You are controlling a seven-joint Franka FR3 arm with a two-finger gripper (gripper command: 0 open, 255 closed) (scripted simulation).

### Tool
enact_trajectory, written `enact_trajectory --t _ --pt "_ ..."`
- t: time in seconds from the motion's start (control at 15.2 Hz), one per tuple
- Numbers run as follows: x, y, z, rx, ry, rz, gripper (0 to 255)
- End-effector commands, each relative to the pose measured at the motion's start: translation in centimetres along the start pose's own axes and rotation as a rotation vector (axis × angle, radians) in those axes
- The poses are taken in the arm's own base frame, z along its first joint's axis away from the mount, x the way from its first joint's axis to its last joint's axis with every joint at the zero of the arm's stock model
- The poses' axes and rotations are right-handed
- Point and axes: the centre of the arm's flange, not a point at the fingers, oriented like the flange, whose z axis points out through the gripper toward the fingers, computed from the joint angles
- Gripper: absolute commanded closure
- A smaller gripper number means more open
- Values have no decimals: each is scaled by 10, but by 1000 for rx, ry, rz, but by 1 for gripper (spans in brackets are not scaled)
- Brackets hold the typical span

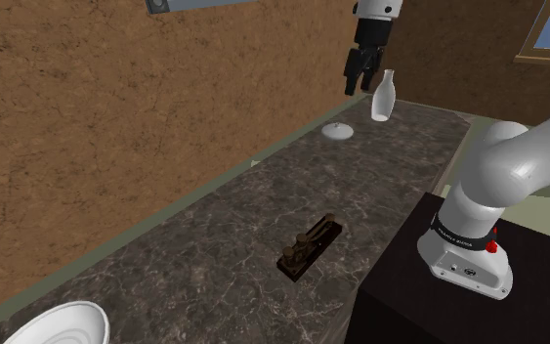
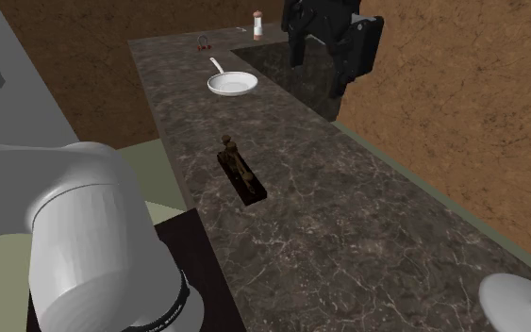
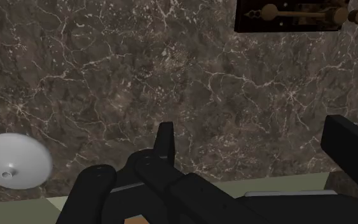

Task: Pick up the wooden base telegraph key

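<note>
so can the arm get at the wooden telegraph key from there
Likely yes: the open black two-finger tool hangs high, and the dark wooden-base telegraph key lies alone on bare marbled counter, nothing over it.

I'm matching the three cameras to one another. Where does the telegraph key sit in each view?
Shoulder view: the telegraph key lies just below centre, near the counter edge that faces the stand.
Second exterior view: the telegraph key lies left of centre, nearer than the white pan.
Wrist view: the telegraph key lies far across the counter from the lid.
Shared landmark: the white knobbed lid.
</note>
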Motion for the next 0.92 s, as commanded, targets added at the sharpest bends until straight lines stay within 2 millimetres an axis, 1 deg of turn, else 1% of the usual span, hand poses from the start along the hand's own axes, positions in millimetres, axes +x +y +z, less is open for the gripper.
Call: enact_trajectory --t 0.0,0.26,0.46,0.86 --pt "0 0 0 0 0 0 0" --pt "13 -27 44 2 -11 -185 0" --pt "18 -49 77 3 -19 -324 0" --pt "20 -94 142 6 -36 -602 0"
